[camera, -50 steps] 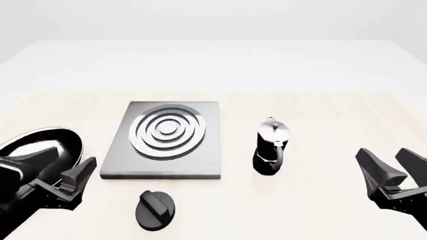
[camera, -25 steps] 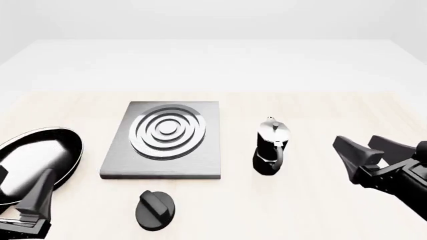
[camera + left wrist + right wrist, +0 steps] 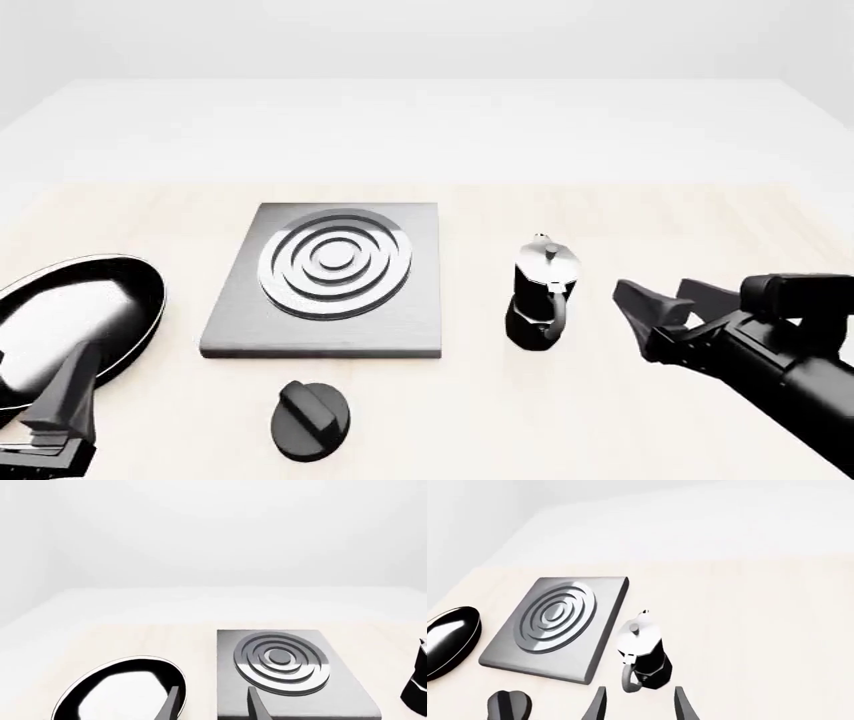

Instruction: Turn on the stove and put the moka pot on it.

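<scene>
Standing upright on the pale wooden table (image 3: 441, 420), the moka pot (image 3: 542, 293) sits just to the right of the stove plate (image 3: 327, 280) without touching it, its curved handle turned toward the arms' side and its silver lid closed. The stove plate lies flat, its raised silver rings bare. Its separate black knob (image 3: 311, 420) rests on the table just in front of the plate's near edge, a little left of the plate's centre line. A shiny black frying pan (image 3: 74, 325) lies to the left of the stove plate, close to it but apart.

The right gripper (image 3: 657, 305) hangs to the right of the moka pot, near it but clear of it, its jaws parted and empty and pointing toward the pot. In the right wrist view the two fingertips (image 3: 599, 705) frame the space just short of the pot (image 3: 642, 655), with the stove plate (image 3: 554, 625), the knob (image 3: 508, 706) and the pan (image 3: 448, 640) beyond to one side.

The left gripper (image 3: 60, 405) is low at the near left, in front of the frying pan and well left of the knob. The left wrist view shows its fingertips (image 3: 175, 704) spread apart with nothing between them, with the pan (image 3: 120, 692) and stove plate (image 3: 287, 672) ahead.
</scene>
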`<action>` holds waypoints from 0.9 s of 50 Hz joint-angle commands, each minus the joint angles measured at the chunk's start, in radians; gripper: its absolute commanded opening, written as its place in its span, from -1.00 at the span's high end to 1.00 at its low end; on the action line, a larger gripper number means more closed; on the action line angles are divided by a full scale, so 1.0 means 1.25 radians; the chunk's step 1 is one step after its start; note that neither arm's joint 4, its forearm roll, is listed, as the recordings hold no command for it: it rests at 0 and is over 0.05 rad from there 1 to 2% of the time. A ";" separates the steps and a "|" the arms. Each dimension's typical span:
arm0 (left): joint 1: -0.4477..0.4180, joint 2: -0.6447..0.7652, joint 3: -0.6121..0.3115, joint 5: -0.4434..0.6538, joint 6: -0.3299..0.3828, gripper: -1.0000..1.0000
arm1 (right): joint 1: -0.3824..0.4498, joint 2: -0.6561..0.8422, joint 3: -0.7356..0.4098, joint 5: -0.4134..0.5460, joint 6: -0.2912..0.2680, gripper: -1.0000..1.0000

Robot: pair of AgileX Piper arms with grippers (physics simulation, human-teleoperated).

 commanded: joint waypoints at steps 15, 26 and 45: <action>-0.019 -0.003 0.010 -0.006 -0.003 -1.00 | 0.021 0.166 0.030 -0.187 0.021 -1.00; -0.023 -0.003 0.012 -0.008 -0.001 -1.00 | 0.038 0.229 0.029 -0.242 0.033 -1.00; -0.029 -0.003 0.012 -0.006 -0.004 -1.00 | 0.051 0.308 0.012 -0.294 0.042 -1.00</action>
